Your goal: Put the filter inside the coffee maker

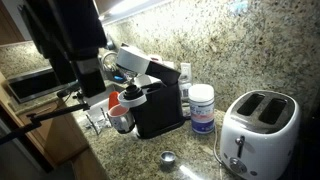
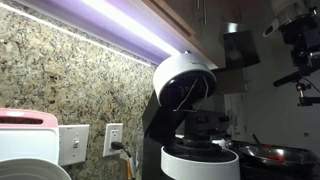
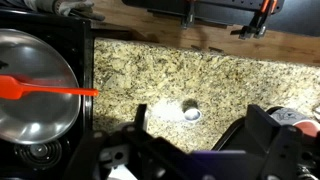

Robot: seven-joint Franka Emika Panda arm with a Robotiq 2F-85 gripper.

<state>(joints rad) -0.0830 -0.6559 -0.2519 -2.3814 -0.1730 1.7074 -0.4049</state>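
Plainly, we see the gripper (image 3: 198, 122) with its jaws spread wide and nothing between them. In the wrist view its two dark fingers (image 3: 141, 117) frame the filter (image 3: 190, 112), a small shiny metal cup that sits on the speckled granite counter (image 3: 150, 70) beneath, apart from both fingers. In an exterior view the filter (image 1: 167, 158) lies on the counter in front of the coffee maker (image 1: 157, 108), between it and the white toaster (image 1: 258, 128). Just beside the machine stands a white jar (image 1: 202, 108) with a blue label; we cannot read its writing, and we find no legible brand anywhere. The arm (image 1: 62, 38) hangs dark over the upper left of that view, above and beside the coffee maker, its top cut off by the frame and its gripper end lost in shadow. In an exterior view the coffee maker (image 2: 185, 82) shows its pale rounded top, which appears tilted up, while the arm (image 2: 300, 40) is only partly in frame. At the wrist view's left edge a red spatula (image 3: 45, 89) lies across a pan (image 3: 35, 115) that the frame cuts off.
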